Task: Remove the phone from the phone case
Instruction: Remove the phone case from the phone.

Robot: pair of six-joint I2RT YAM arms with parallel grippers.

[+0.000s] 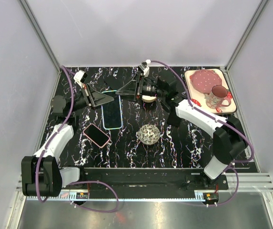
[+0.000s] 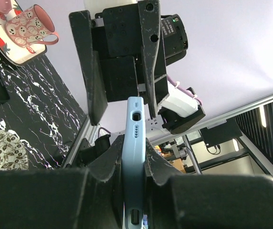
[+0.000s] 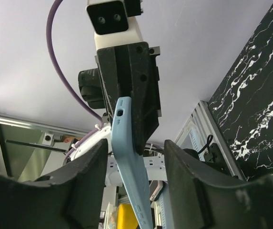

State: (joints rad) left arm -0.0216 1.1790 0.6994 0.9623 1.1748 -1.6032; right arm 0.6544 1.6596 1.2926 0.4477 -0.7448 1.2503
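Note:
The light blue phone case (image 2: 134, 124) stands edge-on in the left wrist view, and my left gripper (image 2: 134, 143) is shut on its two faces. From above, the phone (image 1: 112, 114) shows as a dark screen inside the blue rim, reaching toward me from the left gripper (image 1: 108, 98). My right gripper (image 1: 122, 90) faces the left one from the right side. In the right wrist view the case (image 3: 126, 143) runs between the right gripper's (image 3: 136, 143) open fingers, and neither finger touches it.
A pink-rimmed dark slab (image 1: 96, 135) lies on the black marbled table in front of the left arm. A patterned ball (image 1: 149, 134) sits mid-table. At the back right a cream tray (image 1: 225, 78) carries a pink plate (image 1: 204, 80) and a mug (image 1: 217, 98).

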